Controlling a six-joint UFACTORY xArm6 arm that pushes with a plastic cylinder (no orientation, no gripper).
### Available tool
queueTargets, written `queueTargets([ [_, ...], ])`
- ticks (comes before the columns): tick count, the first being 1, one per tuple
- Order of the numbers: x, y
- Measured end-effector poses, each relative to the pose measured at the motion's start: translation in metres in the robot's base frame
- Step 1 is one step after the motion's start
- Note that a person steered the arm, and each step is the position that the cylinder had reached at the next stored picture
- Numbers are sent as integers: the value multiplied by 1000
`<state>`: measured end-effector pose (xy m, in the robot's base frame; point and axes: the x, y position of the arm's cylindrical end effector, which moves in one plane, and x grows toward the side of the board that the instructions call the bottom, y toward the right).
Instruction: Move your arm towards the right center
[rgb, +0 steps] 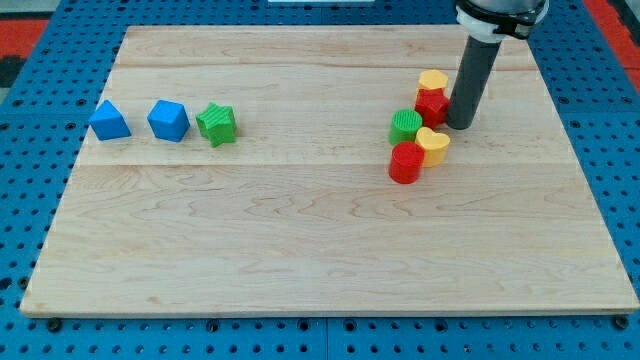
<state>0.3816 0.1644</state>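
My tip (460, 124) rests on the wooden board (300, 230) at the view's upper right, just right of a red star block (432, 104) and close to touching it. A yellow hexagon block (433, 80) sits just above the red star. A green round block (405, 126), a yellow heart-shaped block (433, 145) and a red cylinder (406, 163) cluster below and left of the tip. At the view's left stand a blue triangle block (108, 121), a blue cube (168, 121) and a green star block (216, 124) in a row.
The board lies on a blue perforated table (30, 60). The arm's dark body (500, 12) comes down from the view's top right. A red area (612, 20) shows at the top right corner.
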Motion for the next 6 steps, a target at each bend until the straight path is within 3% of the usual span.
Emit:
queueTargets([
  [6,-1,6],
])
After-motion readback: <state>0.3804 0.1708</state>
